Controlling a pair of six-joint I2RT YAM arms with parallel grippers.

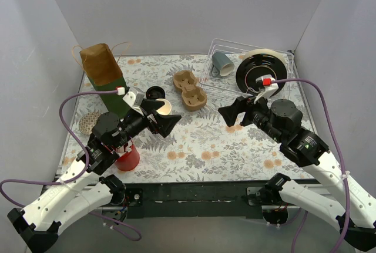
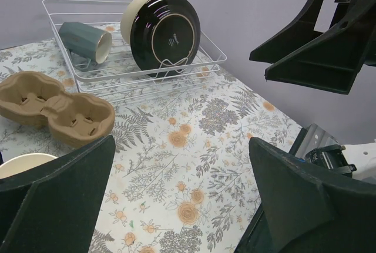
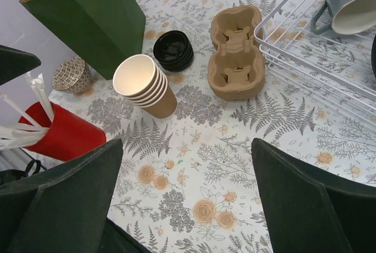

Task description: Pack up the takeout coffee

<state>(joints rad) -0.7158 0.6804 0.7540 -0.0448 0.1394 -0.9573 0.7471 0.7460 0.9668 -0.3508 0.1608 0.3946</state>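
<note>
The takeout coffee is a nested stack of tan kraft paper cups, white inside, standing upright on the flowered table with no lids on. Their black lids sit stacked just behind. In the top view the cups peek out behind my left gripper, which hovers open beside them. Only a cup rim shows in the left wrist view, left of the open left gripper. My right gripper is open over bare table, well right of the cups; the right wrist view shows this right gripper holding nothing.
A moulded pulp cup carrier lies mid-table. A green and brown paper bag stands back left, with a small patterned bowl near it. A red cup of white sticks stands front left. A wire rack holds a grey-blue mug and a black plate.
</note>
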